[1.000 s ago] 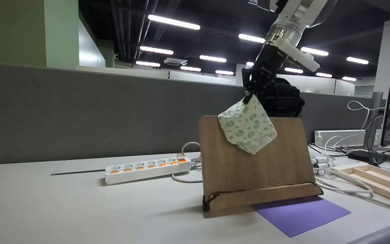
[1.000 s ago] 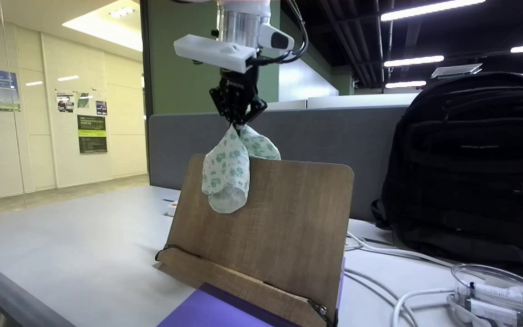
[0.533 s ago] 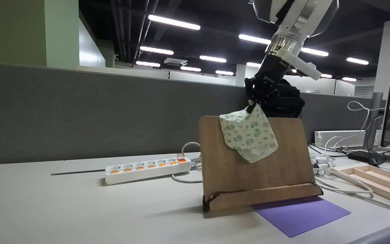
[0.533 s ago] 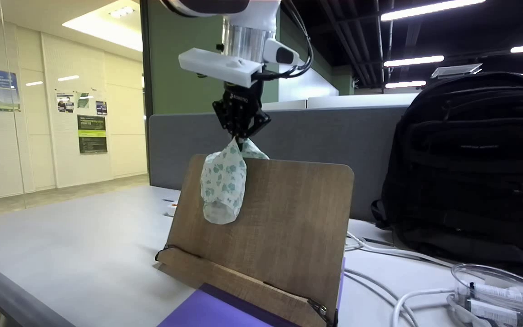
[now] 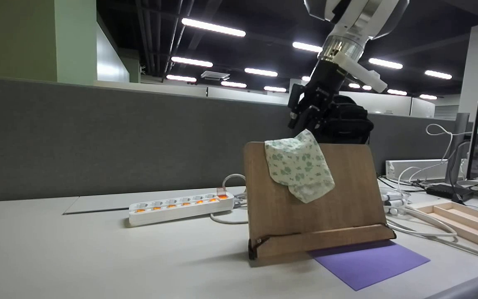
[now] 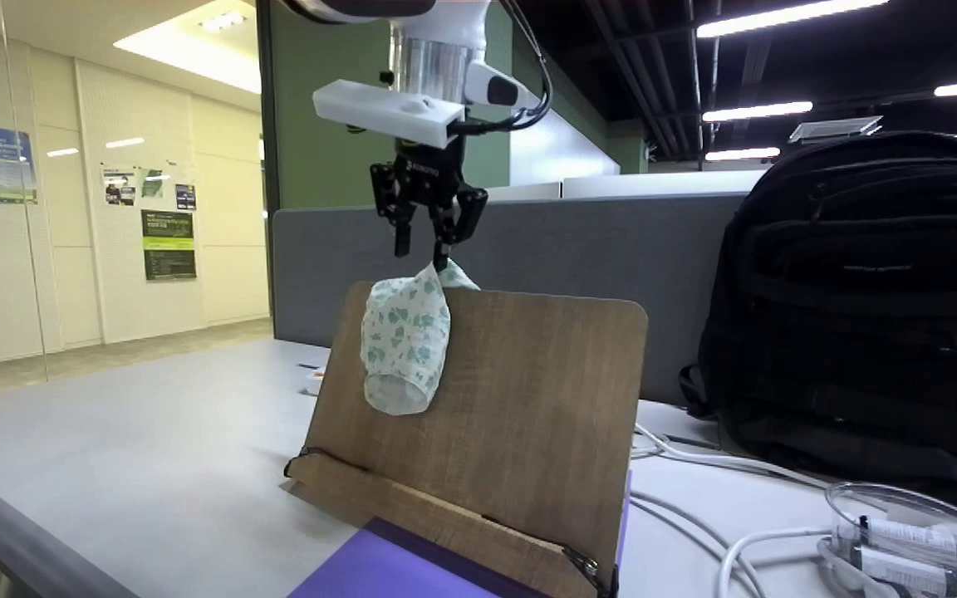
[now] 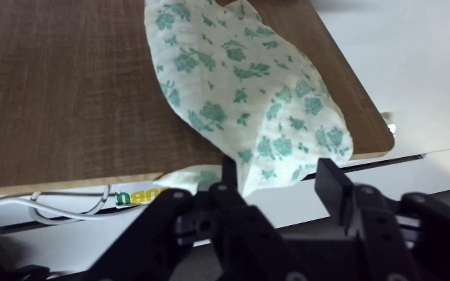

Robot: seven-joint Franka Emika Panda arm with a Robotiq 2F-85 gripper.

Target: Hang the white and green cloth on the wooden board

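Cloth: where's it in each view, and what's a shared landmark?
In an exterior view: cloth just right of centre.
In an exterior view: cloth just left of centre.
In the wrist view: cloth upper middle, reaching right.
Shared landmark: brown board; the cloth crosses its top edge.

White tube lights point(image 5: 213, 27) glare from a dark ceiling point(image 5: 272, 16) in the upper half of the frame in an exterior view, and a faint, soft shadow lies on the counter point(image 5: 77, 249) by the wooden board point(image 5: 347, 191). Warm light washes the wall point(image 6: 134, 282) at upper left in an exterior view; the backpack point(image 6: 861, 316) at right is nearly black. In the wrist view the claw point(image 7: 277, 171) is dark and slightly blurred at the bottom
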